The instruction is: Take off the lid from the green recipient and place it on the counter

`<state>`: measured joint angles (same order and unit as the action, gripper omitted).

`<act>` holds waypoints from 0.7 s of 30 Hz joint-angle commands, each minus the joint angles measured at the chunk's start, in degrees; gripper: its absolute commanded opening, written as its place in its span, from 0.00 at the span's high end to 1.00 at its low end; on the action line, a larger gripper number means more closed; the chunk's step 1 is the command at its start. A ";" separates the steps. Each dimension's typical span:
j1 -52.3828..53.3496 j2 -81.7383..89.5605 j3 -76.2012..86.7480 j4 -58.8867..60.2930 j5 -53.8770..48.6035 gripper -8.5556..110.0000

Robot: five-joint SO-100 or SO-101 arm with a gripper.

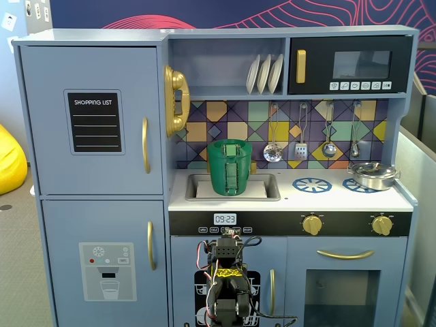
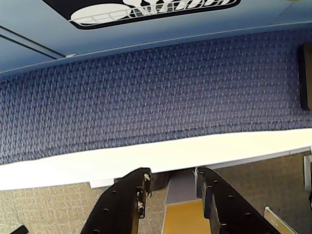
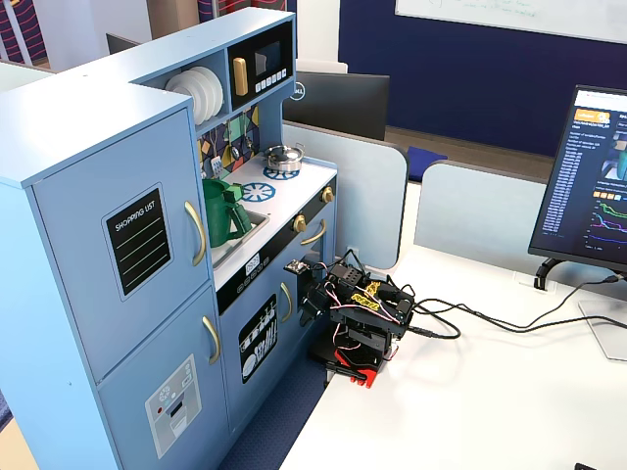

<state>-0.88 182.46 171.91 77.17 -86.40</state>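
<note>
The green recipient [image 1: 230, 170] stands upright in the sink basin in both fixed views, also seen as the green recipient [image 3: 223, 211]. The lid [image 1: 230, 143] sits on top of it, the recipient's lighter side handle showing at the centre. The white counter [image 1: 334, 196] with blue burner rings lies to its right. My arm [image 1: 228, 283] is folded low in front of the kitchen, well below and apart from the recipient. In the wrist view my gripper [image 2: 171, 174] is open with nothing between its fingers, over the white table edge and blue carpet.
A silver pot [image 1: 373, 175] stands on the far right burner. Utensils hang on the tiled back wall above the counter. The arm's base [image 3: 358, 362] is clamped at the white table's [image 3: 490, 392] edge, with cables trailing right toward a monitor [image 3: 593, 186].
</note>
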 commanded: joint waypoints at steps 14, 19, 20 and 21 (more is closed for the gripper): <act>4.04 -0.35 -0.18 9.40 -0.62 0.93; 6.06 -0.79 -4.92 -5.27 -2.46 0.93; 5.19 -1.67 -8.00 -8.00 -2.90 0.93; 4.22 -2.90 -11.60 -10.28 -3.60 0.93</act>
<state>4.04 181.93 170.07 73.04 -87.54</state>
